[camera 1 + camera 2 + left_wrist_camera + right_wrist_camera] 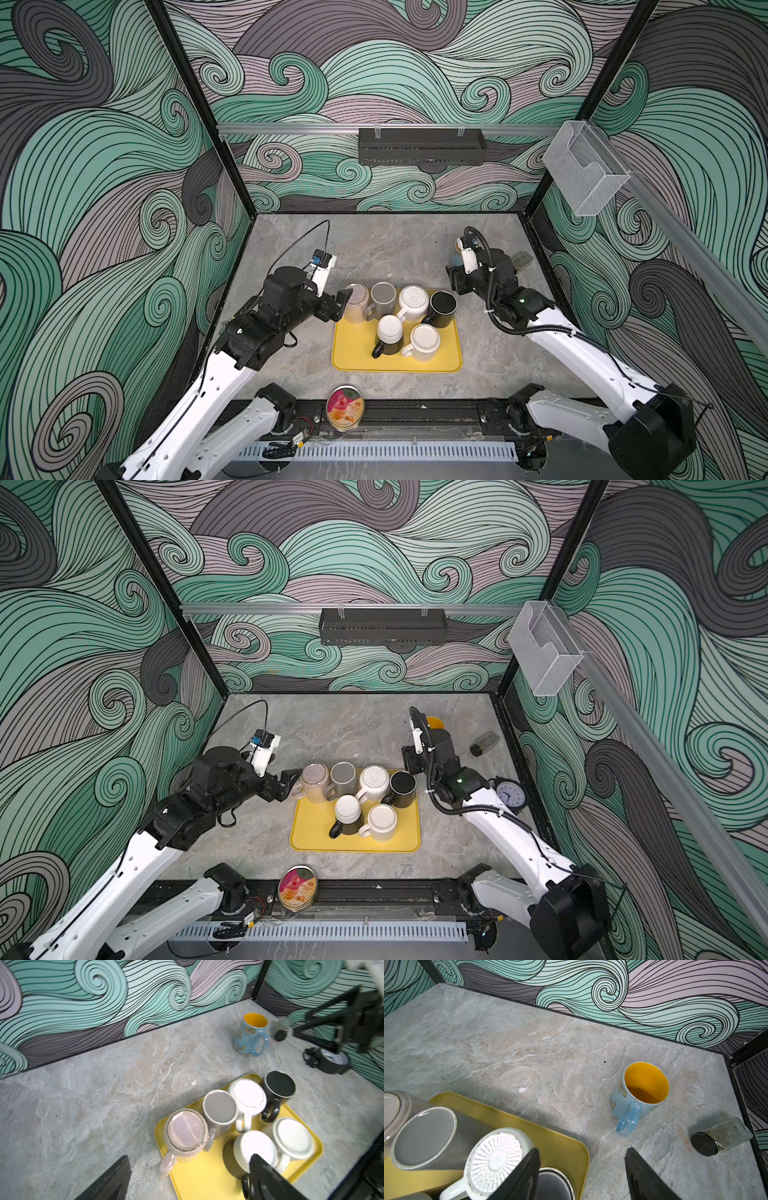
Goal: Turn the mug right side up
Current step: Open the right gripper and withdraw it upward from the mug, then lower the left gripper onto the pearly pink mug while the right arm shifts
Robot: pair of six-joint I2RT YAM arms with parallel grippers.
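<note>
Six upturned mugs (383,297), one blue mug (640,1095) upright, one tray (440,361), one jar (721,1139), one clock (508,793), one tin (345,407).

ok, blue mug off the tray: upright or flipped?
Upright. The blue mug stands on the table, open mouth up, yellow inside showing.

FREE: desk (395,249) bare from rear edge of yellow tray (440,362) to back wall (374,195), and left of tray | BLOCKED: tray packed with six upturned mugs (424,340), several touching, handles jutting into gaps | RIGHT REAR: blue mug (645,1084), lying jar (724,1138), spaced apart | RIGHT EDGE: clock (510,792), level with tray | FRONT: tin (345,407) at desk edge, open strip between it and tray
</note>
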